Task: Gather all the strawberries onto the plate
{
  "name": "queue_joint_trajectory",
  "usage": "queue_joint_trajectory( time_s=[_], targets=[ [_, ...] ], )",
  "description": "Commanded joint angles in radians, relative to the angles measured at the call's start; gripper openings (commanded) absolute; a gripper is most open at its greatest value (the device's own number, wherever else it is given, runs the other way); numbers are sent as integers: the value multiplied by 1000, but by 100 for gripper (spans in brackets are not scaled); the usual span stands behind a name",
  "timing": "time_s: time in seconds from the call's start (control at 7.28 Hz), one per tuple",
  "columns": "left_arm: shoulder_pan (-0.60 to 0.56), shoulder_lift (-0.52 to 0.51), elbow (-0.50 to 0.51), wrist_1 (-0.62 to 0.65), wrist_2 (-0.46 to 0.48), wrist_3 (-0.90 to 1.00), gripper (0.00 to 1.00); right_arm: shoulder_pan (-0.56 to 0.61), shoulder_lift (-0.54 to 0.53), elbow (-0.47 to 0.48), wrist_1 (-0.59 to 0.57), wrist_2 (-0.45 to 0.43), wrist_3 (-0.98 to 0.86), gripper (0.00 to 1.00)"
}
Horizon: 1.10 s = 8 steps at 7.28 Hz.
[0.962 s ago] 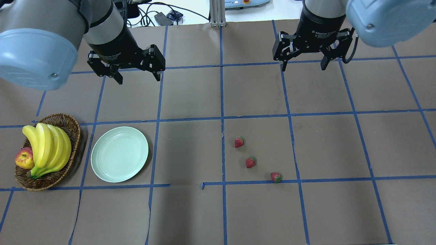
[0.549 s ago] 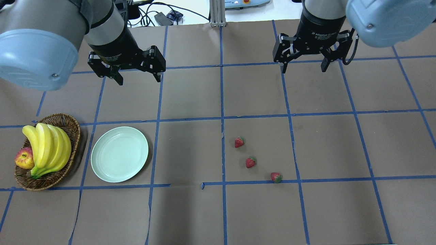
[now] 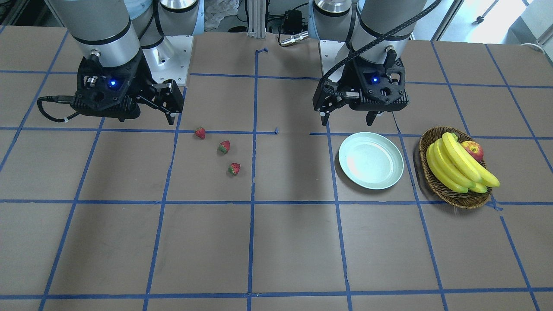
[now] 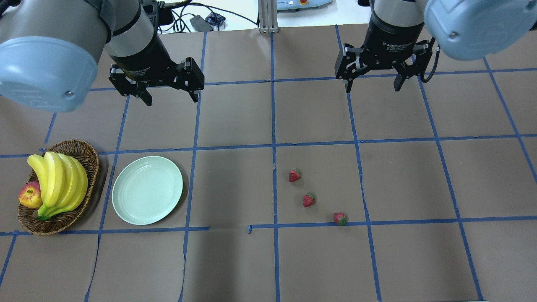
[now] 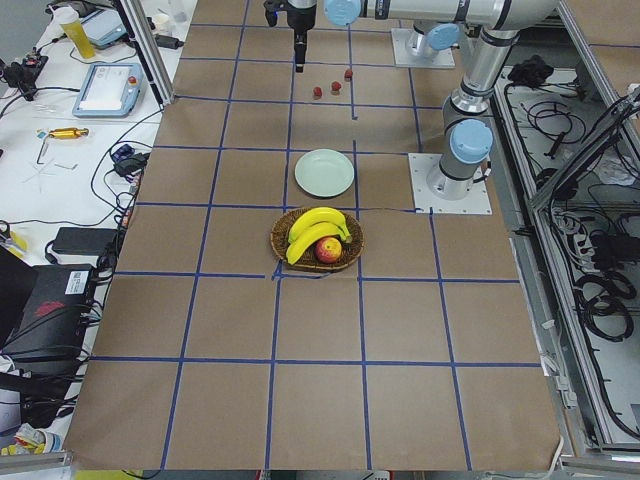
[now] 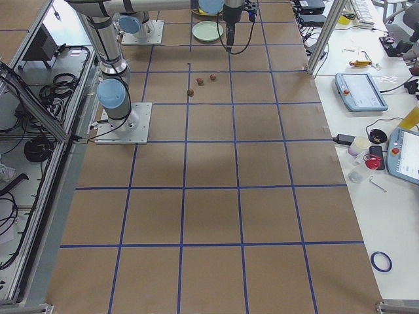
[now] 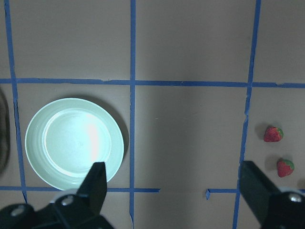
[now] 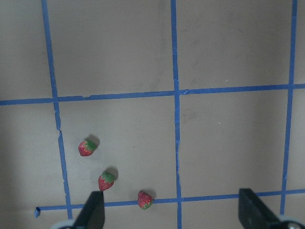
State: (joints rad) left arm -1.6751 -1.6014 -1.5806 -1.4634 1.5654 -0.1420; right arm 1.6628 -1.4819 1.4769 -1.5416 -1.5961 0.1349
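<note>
Three strawberries point(image 4: 308, 200) lie loose on the brown table point(image 4: 235, 260). In the overhead view they form a short row slanting from 11 o'clock to 5 o'clock, and none touches another. None is in the plate point(image 4: 147, 190), which sits bare at 9 o'clock, well apart from them. Just beside it is a basket point(image 4: 90, 153) of bananas point(image 4: 63, 180) and an apple point(image 4: 28, 196). By my reading nothing of the job is done yet, and all three berries are left to carry over. The right gripper point(image 4: 372, 88) hangs above the table at 1 o'clock of the berries, fingers spread wide and holding nothing. The left gripper point(image 4: 171, 100) hangs at 12 o'clock of the plate, likewise spread and bare. The right one is nearer the berries, so the first pick likely falls to it.
</note>
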Motion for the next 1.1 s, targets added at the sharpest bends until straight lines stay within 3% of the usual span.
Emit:
queue_joint_trajectory(
  time_s=[0.0, 0.27, 0.55, 0.69, 0.96],
  targets=[
    [0, 0, 1, -2, -2, -4, 100, 0, 0, 0, 0, 1, 2, 100],
    [0, 0, -1, -2, -1, -4, 100, 3, -1, 11, 8, -1, -1, 100],
    [0, 0, -8, 0, -1, -4, 100, 29, 9, 194, -42, -13, -5, 100],
    [-3, 0, -24, 2, -2, -2, 100, 37, 8, 330, -143, -4, -15, 100],
    [-3, 1, -27, 5, -2, -2, 100, 98, 46, 510, -428, 1, -18, 100]
  ],
)
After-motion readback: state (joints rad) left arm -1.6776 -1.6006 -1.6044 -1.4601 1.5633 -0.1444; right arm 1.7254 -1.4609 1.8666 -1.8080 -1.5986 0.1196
